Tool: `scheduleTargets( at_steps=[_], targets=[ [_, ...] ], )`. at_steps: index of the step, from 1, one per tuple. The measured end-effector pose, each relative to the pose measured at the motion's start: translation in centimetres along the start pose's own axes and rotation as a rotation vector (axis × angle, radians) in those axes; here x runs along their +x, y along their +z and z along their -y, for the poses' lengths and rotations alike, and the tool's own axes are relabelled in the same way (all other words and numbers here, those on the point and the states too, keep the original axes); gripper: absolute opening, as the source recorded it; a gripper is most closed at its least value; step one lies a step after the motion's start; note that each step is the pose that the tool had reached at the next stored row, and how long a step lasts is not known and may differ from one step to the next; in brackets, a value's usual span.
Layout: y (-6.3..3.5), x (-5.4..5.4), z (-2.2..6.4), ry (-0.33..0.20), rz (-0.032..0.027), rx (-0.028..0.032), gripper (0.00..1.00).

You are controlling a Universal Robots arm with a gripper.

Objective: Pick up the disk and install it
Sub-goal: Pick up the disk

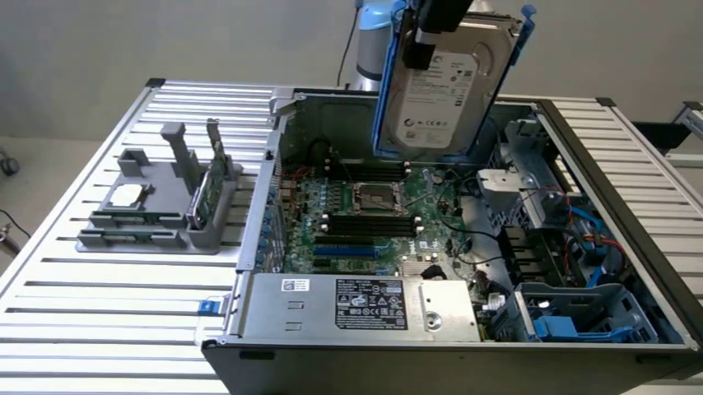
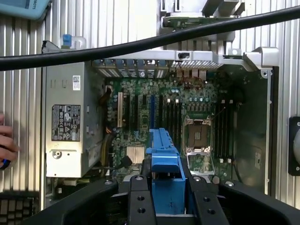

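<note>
Blue plastic framing the silver-grey disk in the exterior view, held upright high over the far end of the open computer case, white label towards the camera. Clamped at its upper edge by the black gripper. Below it, well apart, the motherboard. On the slatted metal table, towards the exterior view's left, a grey fixture with a green circuit stick and a small silver chip.

In the wrist view, the disk edge-on, pinched between the two black fingers of the gripper, above the motherboard. Across the scene, a black cable. Near the power supply, over the table slats, a person's hand.
</note>
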State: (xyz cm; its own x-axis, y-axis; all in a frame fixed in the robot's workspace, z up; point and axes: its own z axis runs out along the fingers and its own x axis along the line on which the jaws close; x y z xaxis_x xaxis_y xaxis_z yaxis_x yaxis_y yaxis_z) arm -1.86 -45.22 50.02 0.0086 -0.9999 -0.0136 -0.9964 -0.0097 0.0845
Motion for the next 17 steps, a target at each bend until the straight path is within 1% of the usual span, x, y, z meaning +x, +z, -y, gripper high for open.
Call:
scheduleTargets(
  at_steps=[1, 5, 7, 10, 17],
  targets=[
    [-0.03, 0.2, 0.35, 0.0, 0.0013, 0.0011, 0.33],
    [-0.15, 0.9, 1.65, -0.001, 0.0078, 0.0093, 0.33],
    [-0.21, 1.3, 2.25, -0.001, 0.0099, 0.0122, 0.33],
    [-0.35, 2.1, 2.95, -0.001, 0.0113, 0.0125, 0.33],
    [-0.68, 4.0, 3.96, -0.001, 0.0118, 0.0125, 0.33]
  ],
)
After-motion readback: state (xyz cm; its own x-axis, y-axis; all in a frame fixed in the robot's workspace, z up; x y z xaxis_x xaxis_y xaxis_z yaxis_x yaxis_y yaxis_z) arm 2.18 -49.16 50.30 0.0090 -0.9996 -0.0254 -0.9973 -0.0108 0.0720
